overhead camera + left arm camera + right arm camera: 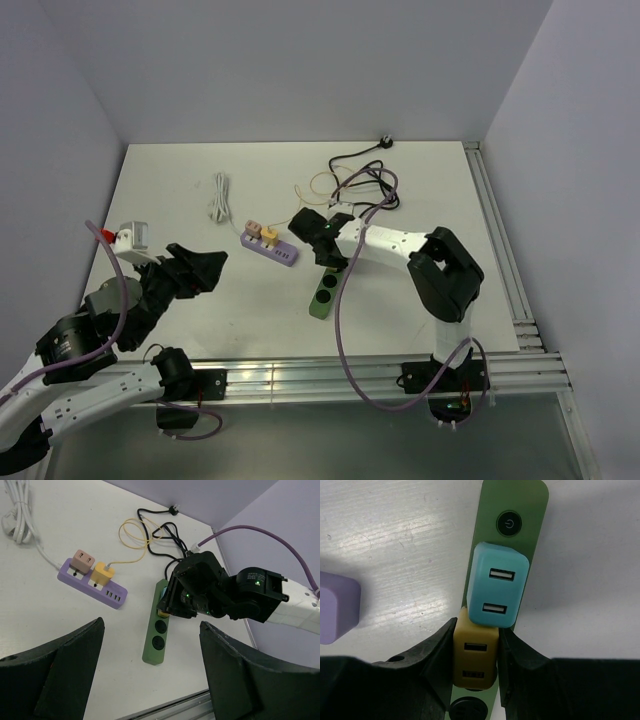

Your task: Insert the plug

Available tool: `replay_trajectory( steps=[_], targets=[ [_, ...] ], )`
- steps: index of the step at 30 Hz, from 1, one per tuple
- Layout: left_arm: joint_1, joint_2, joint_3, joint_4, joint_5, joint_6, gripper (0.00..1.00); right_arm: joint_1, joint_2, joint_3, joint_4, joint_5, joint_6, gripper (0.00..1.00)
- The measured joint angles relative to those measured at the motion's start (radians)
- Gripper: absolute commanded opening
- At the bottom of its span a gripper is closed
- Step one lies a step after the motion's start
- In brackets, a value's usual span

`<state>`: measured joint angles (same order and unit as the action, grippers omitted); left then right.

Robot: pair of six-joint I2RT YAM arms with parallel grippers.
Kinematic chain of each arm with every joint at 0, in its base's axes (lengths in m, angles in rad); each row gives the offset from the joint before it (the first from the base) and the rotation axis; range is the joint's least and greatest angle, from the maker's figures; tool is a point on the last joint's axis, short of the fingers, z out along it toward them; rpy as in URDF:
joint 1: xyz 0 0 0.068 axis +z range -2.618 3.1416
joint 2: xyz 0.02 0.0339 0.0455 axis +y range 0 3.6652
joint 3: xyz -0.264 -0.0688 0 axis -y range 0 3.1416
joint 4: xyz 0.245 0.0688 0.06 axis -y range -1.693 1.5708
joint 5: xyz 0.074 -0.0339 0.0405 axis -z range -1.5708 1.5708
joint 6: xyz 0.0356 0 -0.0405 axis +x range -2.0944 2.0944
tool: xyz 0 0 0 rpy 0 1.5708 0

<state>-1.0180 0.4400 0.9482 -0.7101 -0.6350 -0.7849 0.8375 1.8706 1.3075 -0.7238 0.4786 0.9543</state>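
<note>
A green power strip lies on the white table, also in the top view and the left wrist view. A teal USB charger sits in it below the power button. My right gripper is shut on a yellow USB charger plug, held over the strip just in front of the teal one; whether its pins are seated is hidden. An empty round socket shows below it. In the top view the right gripper hovers over the strip's far end. My left gripper is open and empty, at the left, above the table.
A purple power strip with a pink and a yellow charger lies left of the green one. A coiled white cable and tangled black cables lie farther back. Metal rails run along the near edge and the right edge.
</note>
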Motion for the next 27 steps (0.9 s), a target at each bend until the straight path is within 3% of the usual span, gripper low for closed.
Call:
replay_trajectory(
  steps=[3, 9, 18, 25, 27],
  targets=[
    [0.0, 0.0, 0.0, -0.011, -0.001, -0.005, 0.82, -0.002, 0.015, 0.032, -0.035, -0.01, -0.006, 0.43],
    [0.0, 0.0, 0.005, -0.016, -0.005, -0.013, 0.82, -0.006, 0.035, 0.069, -0.066, -0.069, -0.057, 0.64],
    [0.0, 0.0, 0.015, -0.017, -0.01, -0.014, 0.82, -0.007, 0.023, 0.074, -0.075, -0.121, -0.089, 0.73],
    [0.0, 0.0, 0.017, -0.017, -0.01, -0.014, 0.84, -0.007, -0.11, 0.073, -0.082, -0.12, -0.102, 0.94],
    [0.0, 0.0, 0.017, -0.016, -0.009, -0.014, 0.84, -0.007, -0.177, 0.055, -0.071, -0.114, -0.109, 0.95]
  ],
)
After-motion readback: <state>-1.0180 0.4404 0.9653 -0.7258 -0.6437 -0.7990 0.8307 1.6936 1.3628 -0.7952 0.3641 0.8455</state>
